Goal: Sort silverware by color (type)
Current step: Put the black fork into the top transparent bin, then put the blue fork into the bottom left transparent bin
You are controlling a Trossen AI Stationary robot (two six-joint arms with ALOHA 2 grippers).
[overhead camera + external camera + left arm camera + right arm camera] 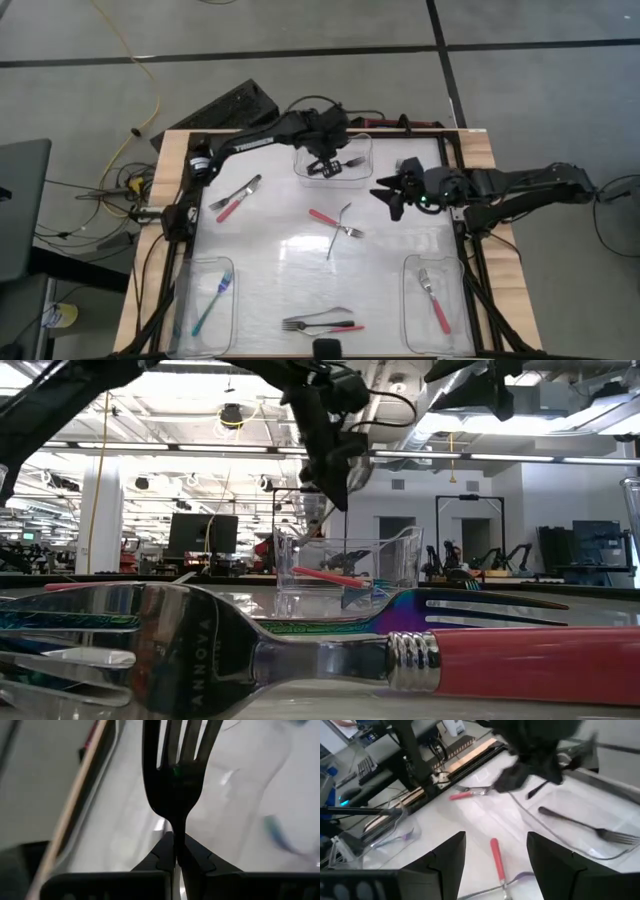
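Note:
My left gripper hangs over the clear far bin and is shut on a dark fork. The low view shows it pointing down above that bin. Another dark fork lies in the bin. My right gripper is open, hovering right of the table's middle, near a red-handled fork that crosses a grey one. More forks lie at the table's left and near edge. My left gripper pinches the dark fork between its two fingers at the thin neck just behind the head. The tines stick out forward past the fingertips. The handle is hidden behind the fingers. The fork is lifted clear, above the far bin.
A near-left bin holds a blue-handled fork, and a near-right bin holds a red-handled fork. The table's wooden rim and the arm bases frame the white surface. A large red-handled fork fills the low view's foreground.

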